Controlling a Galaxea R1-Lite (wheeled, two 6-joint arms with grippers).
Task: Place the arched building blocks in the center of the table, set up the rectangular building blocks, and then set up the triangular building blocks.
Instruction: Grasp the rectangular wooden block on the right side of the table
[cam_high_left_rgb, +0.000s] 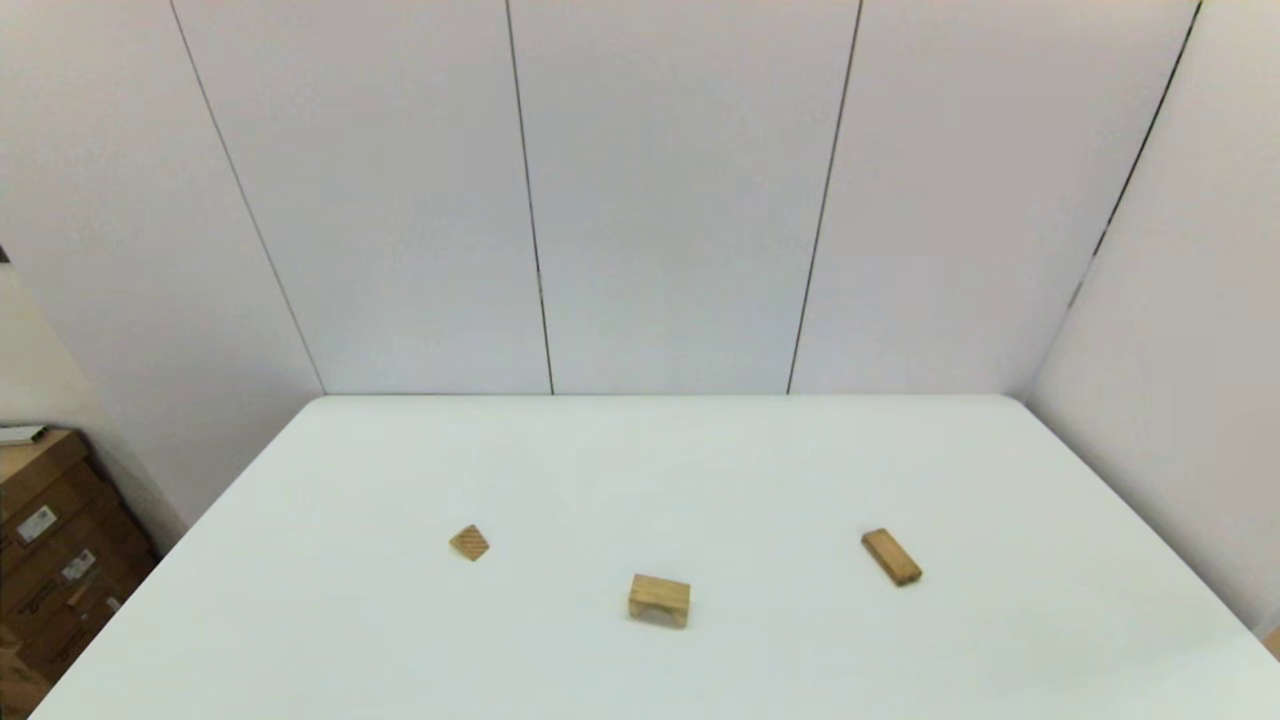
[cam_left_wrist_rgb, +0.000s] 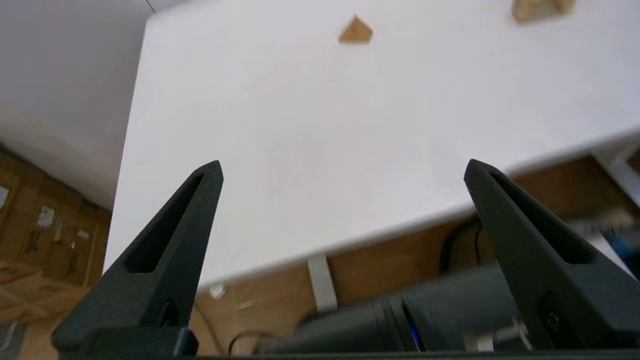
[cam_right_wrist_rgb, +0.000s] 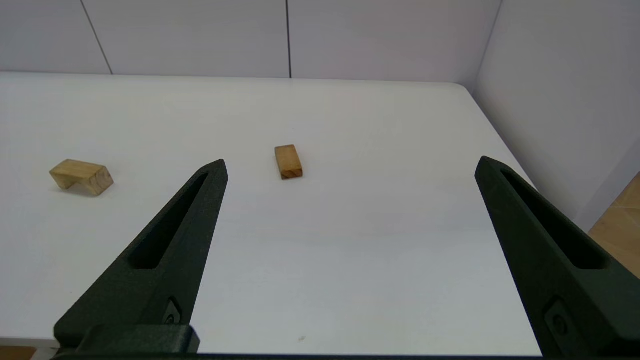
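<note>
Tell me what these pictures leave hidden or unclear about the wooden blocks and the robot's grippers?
- Chunky light-tan arched wooden block: cut by the left wrist picture's edge.
- Small striped tan wooden wedge: absent from the right wrist view.
- Thin flat tan wooden plank: absent from the left wrist view.
- Open left gripper and open right gripper: outside the head view; their arms are unseen.
- Space under the white table: blurred in the left wrist view.

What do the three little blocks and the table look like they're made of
All three blocks look like unpainted wood. The arched block is pale tan with faint grain. The rectangular block is darker, with end grain showing in the right wrist view. The triangular block shows dark diagonal stripes. The table is smooth matte white, probably laminate; its core is hidden.
</note>
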